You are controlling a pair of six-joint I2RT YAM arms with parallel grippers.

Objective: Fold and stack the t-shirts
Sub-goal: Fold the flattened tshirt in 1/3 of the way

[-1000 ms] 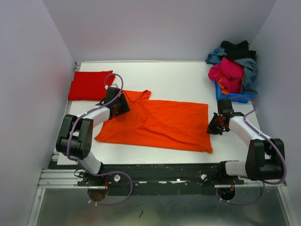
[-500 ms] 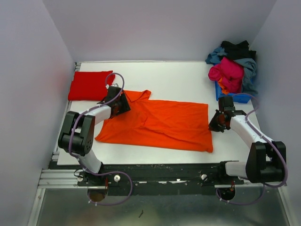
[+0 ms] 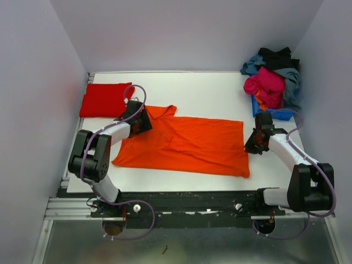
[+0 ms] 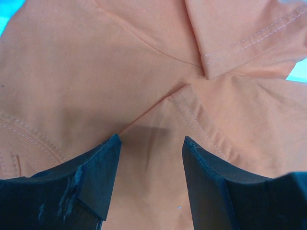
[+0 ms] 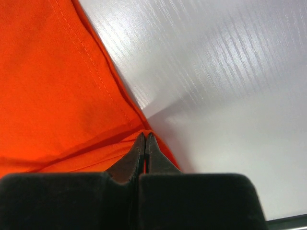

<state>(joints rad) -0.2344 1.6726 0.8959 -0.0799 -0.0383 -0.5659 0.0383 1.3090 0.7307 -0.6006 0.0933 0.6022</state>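
Observation:
The bright orange t-shirt (image 3: 187, 144) lies spread across the middle of the white table. My left gripper (image 3: 144, 122) is at its upper left corner near the collar; in the left wrist view (image 4: 151, 158) it is open, jaws apart over flat orange cloth (image 4: 120, 72). My right gripper (image 3: 250, 146) is at the shirt's right edge; in the right wrist view (image 5: 145, 143) it is shut on the hem of the orange t-shirt (image 5: 53, 96). A folded red t-shirt (image 3: 104, 99) lies at the far left.
A heap of pink, grey-blue and black shirts (image 3: 273, 80) sits on a blue tray (image 3: 269, 113) at the back right corner. Grey walls close in the table on the left, back and right. Bare white table (image 5: 230, 72) shows right of the shirt.
My right gripper has barely moved at the shirt's right edge, and that edge looks much the same. The left gripper has nudged a little toward the collar.

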